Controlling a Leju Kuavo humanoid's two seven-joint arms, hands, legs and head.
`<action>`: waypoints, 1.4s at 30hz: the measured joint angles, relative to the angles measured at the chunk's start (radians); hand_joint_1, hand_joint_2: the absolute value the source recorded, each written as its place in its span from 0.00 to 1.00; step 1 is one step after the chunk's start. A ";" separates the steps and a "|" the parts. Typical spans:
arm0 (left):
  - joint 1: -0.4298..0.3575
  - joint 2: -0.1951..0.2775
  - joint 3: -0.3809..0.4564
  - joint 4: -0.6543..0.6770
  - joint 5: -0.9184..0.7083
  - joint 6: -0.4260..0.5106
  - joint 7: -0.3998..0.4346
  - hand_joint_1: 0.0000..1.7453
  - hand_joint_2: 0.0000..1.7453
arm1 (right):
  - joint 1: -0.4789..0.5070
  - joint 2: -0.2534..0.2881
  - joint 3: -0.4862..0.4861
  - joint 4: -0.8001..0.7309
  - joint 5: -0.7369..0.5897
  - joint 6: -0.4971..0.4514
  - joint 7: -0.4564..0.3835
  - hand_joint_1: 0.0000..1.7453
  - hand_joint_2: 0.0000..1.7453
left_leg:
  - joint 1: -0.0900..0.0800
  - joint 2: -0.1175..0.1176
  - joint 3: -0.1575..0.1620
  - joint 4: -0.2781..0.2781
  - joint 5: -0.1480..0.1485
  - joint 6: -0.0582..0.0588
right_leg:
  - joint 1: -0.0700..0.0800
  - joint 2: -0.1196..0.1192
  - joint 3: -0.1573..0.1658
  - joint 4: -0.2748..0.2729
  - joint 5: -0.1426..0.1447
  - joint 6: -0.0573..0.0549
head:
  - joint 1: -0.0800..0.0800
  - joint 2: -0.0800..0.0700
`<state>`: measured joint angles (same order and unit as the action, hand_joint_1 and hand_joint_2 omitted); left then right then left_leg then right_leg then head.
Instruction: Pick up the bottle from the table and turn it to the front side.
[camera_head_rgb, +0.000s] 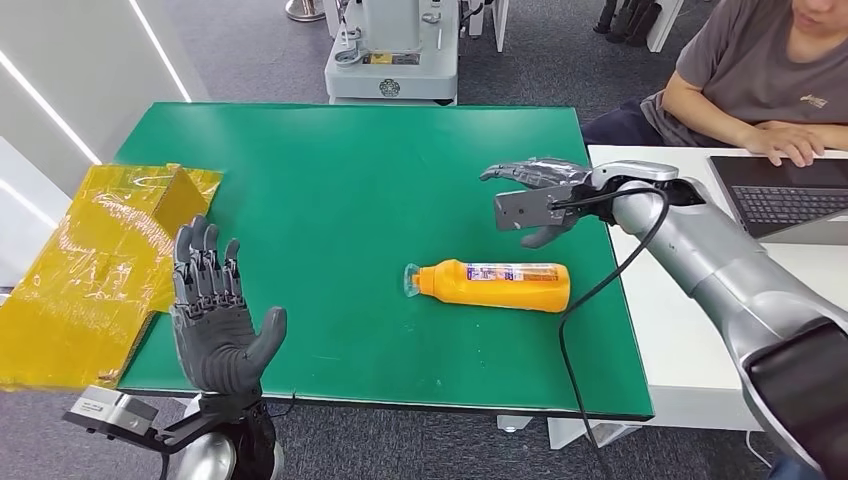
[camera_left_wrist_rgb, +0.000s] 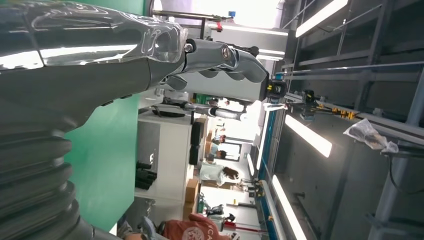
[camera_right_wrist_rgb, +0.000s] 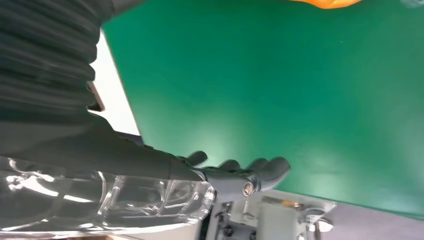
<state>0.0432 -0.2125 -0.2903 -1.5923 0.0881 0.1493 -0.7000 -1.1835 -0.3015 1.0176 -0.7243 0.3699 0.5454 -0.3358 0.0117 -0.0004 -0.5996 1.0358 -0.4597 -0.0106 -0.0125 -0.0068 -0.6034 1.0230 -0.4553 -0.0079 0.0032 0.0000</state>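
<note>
One orange bottle (camera_head_rgb: 495, 285) is laid flat on the green surface (camera_head_rgb: 330, 200), long axis left-right, cap leftward. Left hand (camera_head_rgb: 215, 315) and right hand (camera_head_rgb: 535, 200) are held released, fingers apart.

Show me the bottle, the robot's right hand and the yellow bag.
bottle (camera_head_rgb: 500, 285): head view, on the orange body near its label.
right hand (camera_head_rgb: 535, 195): head view, on the middle of the hand.
yellow bag (camera_head_rgb: 90, 270): head view, on its crinkled middle.
</note>
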 joint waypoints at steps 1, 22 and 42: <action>0.000 0.000 0.000 0.000 0.000 0.000 0.000 0.00 1.00 | -0.005 0.002 0.018 0.014 -0.003 -0.009 -0.003 0.00 1.00 | 0.000 -0.001 0.000 0.000 0.000 0.000 | 0.000 -0.001 0.000 0.000 0.000 0.000 | 0.000 0.000; 0.007 0.000 0.000 0.000 -0.014 -0.010 0.000 0.00 1.00 | -0.005 -0.005 0.176 0.099 -0.103 -0.056 -0.035 0.00 1.00 | 0.000 0.000 0.000 0.001 0.000 0.000 | 0.000 0.001 0.000 -0.001 0.000 0.000 | 0.000 0.000; 0.007 0.000 0.000 0.000 -0.018 -0.016 0.002 0.00 1.00 | 0.117 0.004 0.242 0.177 -0.101 -0.156 -0.063 0.00 1.00 | 0.000 0.000 0.000 0.000 0.000 0.000 | 0.000 0.000 0.000 -0.001 0.000 0.000 | 0.000 0.000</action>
<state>0.0498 -0.2125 -0.2903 -1.5923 0.0697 0.1332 -0.6978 -1.0667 -0.2977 1.2592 -0.5469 0.2690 0.3896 -0.3989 0.0115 -0.0003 -0.6000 1.0362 -0.4600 -0.0103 -0.0125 -0.0065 -0.6034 1.0224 -0.4553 -0.0078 0.0034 0.0000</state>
